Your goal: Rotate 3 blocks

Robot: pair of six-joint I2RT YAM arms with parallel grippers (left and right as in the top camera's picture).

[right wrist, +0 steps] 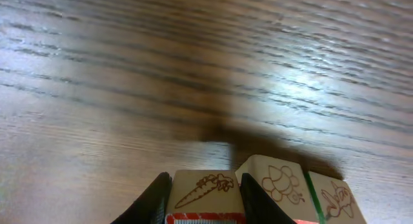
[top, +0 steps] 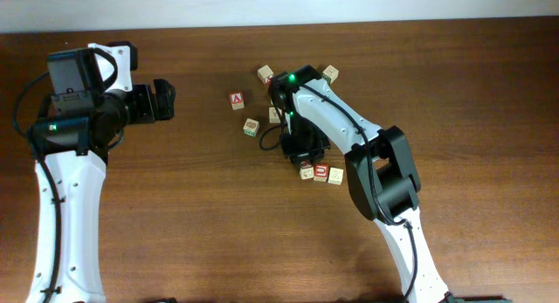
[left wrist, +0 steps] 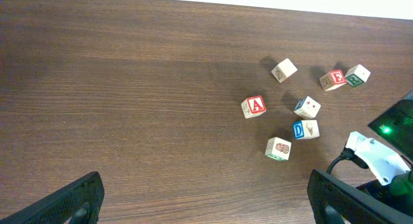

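right wrist view: carrot block (right wrist: 203, 187) sits square between your right fingers (right wrist: 157, 199). one dark finger lies against its left side, the other against its right. no gap shows on either side, so you have them closed on that block, narrowed to one block's width. a red-printed face runs along the block's near edge, at the very bottom of the frame. you cannot tell from here whether the block rests on the surface (right wrist: 129, 69) or is just off it.

fruit block (right wrist: 279, 182) is just beside it, on the outer side of the finger at frame right, close against that finger and turned a little out of line with the carrot block. third block (right wrist: 337, 201), with a green edge and a red line drawing, comes next along and touches the fruit block. all three stand in one row at the bottom edge of the view.

overhead: the row lies near the middle of the surface, just below your right wrist, with the right arm bent over it. the fingertips are hidden under the wrist body. the middle block of the row shows a red top.

left fingers (left wrist: 77, 198): spread wide, gripping nothing, touching nothing. they hang over bare wood at the left side, well apart from the row.

other blocks, left wrist view: a block (left wrist: 253, 106) stands alone. d block (left wrist: 305, 129) is near it. e block (left wrist: 333, 79) is farther back, touching a green-printed one. all are apart from both sets of fingers.
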